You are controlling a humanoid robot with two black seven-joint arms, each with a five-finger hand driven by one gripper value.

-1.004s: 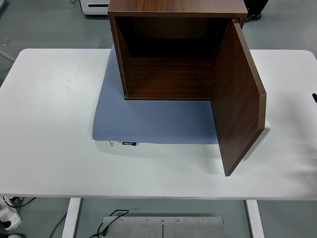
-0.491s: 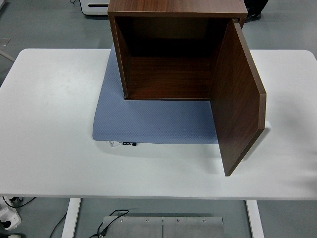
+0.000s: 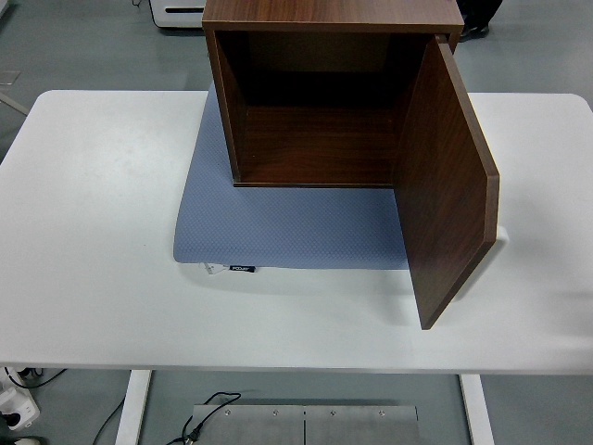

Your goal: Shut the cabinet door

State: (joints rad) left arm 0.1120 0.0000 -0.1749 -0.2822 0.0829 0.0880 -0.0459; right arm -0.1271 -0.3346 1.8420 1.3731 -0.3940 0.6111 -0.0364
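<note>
Squarely boxy, the dark wood-grain cabinet [image 3: 315,102] holds its flat door [image 3: 447,185] open.

Blue-grey mat [image 3: 278,227] on white table [image 3: 93,232] (small label at mat's near edge).

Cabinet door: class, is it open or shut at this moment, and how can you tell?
Open. The cabinet door swings out toward the table's near edge from its right-side hinge, exposing the empty cabinet interior.
</note>
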